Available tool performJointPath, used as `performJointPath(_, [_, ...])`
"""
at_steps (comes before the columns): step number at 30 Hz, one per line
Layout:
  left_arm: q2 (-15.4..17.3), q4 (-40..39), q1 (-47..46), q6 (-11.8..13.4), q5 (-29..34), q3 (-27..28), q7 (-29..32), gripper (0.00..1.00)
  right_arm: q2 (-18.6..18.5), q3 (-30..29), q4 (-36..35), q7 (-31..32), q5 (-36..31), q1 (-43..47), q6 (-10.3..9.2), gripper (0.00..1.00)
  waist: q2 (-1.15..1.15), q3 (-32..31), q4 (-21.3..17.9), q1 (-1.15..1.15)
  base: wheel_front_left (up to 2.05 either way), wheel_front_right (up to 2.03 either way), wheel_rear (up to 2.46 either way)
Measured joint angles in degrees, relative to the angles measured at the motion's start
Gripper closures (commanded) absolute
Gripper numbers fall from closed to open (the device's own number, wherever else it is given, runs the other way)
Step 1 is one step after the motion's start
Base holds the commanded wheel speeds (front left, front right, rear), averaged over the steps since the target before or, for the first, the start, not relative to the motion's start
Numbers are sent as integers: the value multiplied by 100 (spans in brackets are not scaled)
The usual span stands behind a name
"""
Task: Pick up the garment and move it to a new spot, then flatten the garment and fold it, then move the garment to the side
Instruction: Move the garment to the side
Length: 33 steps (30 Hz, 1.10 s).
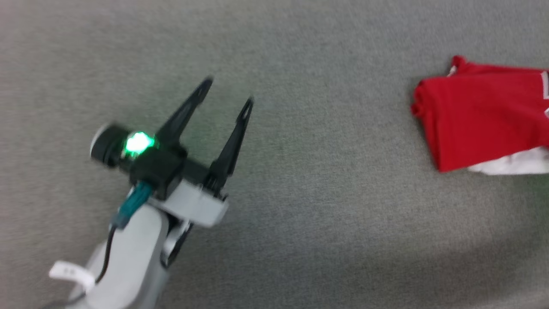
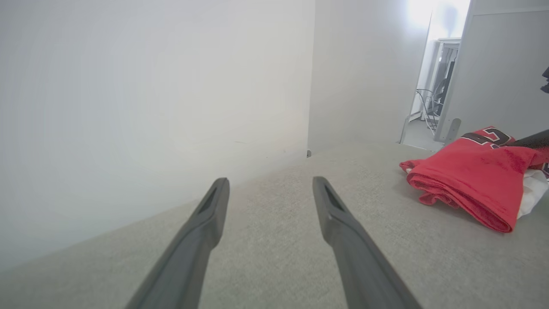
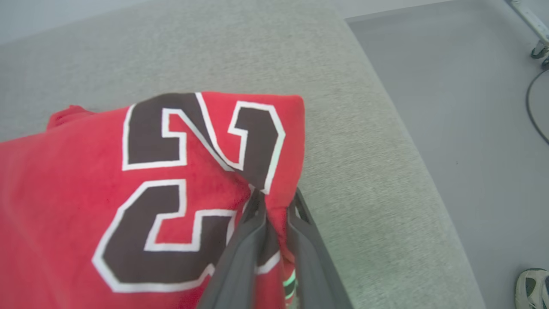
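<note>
The soft red jersey-knit garment, printed with black white-outlined numerals and showing white cloth at its lower edge, is seen lying as a loosely folded bundle on the flat grey felt-like surface. It is placed at the right of the head view and, in the right wrist view, close to that surface's edge. It is judged to be light, limp and not fragile. It can be expected to sag and open out from wherever it is lifted, and its layers may slide over one another. A pinch through all the layers at a folded edge or corner is therefore to be preferred to a grab at the loose middle (a single layer taken alone would likely let the fold fall open). The right gripper, with its two long dark fingers drawn nearly together, is clamped on a ridge of red cloth at the garment's edge just beside the numerals; how many layers are caught cannot be told, since the cloth partly hides the fingertips. The left gripper, two long dark fingers on a pale grey arm, is spread wide over bare surface, well apart from the garment, with nothing held between its fingers.
</note>
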Motion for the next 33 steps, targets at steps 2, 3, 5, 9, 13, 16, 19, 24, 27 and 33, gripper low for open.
performJointPath(2, [80, 81, -454, 0, -1, -247, 0, 0, -47, -66, 265, -214, 12, -197, 0, 100, 0, 166, -98, 0, 0, 0, 0])
performJointPath(3, [108, 124, -666, 0, -2, -370, 0, 0, -79, -99, 408, -325, 14, -302, 0, 100, 0, 252, -140, 0, 0, 0, 0])
performJointPath(5, [154, 214, -1066, 0, -14, -594, 0, 0, -144, -132, 651, -522, 5, -558, 0, 100, 0, 427, -220, 0, 0, 0, 0])
performJointPath(9, [259, 403, -1812, 0, -78, -1053, 0, 0, -275, -52, 1141, -923, -235, -1149, 0, 100, 0, 769, -350, 0, 0, 0, 0])
performJointPath(13, [339, 558, -2362, 0, -170, -1346, 0, 0, -316, 119, 1651, -1351, -581, -1753, 0, 100, 0, 1090, -435, 0, 0, 0, 0])
performJointPath(16, [390, 623, -2670, 0, -234, -1466, 0, 0, -311, 301, 2020, -1660, -848, -2118, 1, 100, 0, 1297, -463, 0, 0, 0, 0])
performJointPath(19, [416, 638, -2837, 0, -260, -1546, 0, 0, -268, 438, 2420, -1941, -1014, -2396, 1, 100, 0, 1464, -460, 0, 0, 0, 0])
performJointPath(24, [476, 660, -2919, 0, -269, -1571, 0, 0, -169, 602, 3025, -2427, -1266, -2711, 1, 100, 0, 1619, -383, 0, 0, 0, 0])
performJointPath(27, [494, 666, -2916, 0, -277, -1548, 0, 0, -130, 658, 3307, -2705, -1350, -2832, 0, 100, 0, 1631, -329, 0, 0, 0, 0])
performJointPath(33, [485, 699, -2615, 0, -326, -1394, 0, 0, -68, 918, 3578, -2999, -1570, -2859, 0, 0, 0, 1444, -300, 0, 0, 0, 0])
